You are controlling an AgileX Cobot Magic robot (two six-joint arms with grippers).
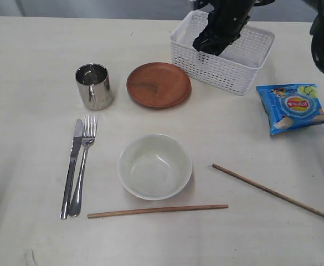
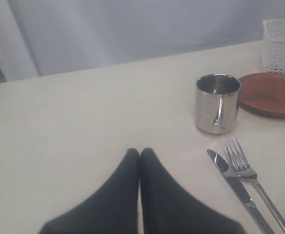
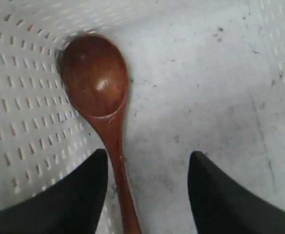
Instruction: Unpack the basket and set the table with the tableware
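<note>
- Spoon [image 3: 101,97]: it lies flat on the floor of the basket [image 3: 25,97], its bowl tucked against the lattice wall.
- Handling, as a guess: wood, so light and stiff and not fragile. The glossy finish may slip, and the thin handle sits low on the floor.
- Best hold looks like the handle just behind the bowl, pinched across its width.
- Long axis runs alongside the wall. The bowl end points away from the right gripper [image 3: 148,163], hollow side up.
- Right gripper: jaws spread and holding nothing, with the handle passing between them close to one finger.
- Left gripper [image 2: 140,155]: fingers pressed together and empty, above the table [image 2: 84,112].
</note>
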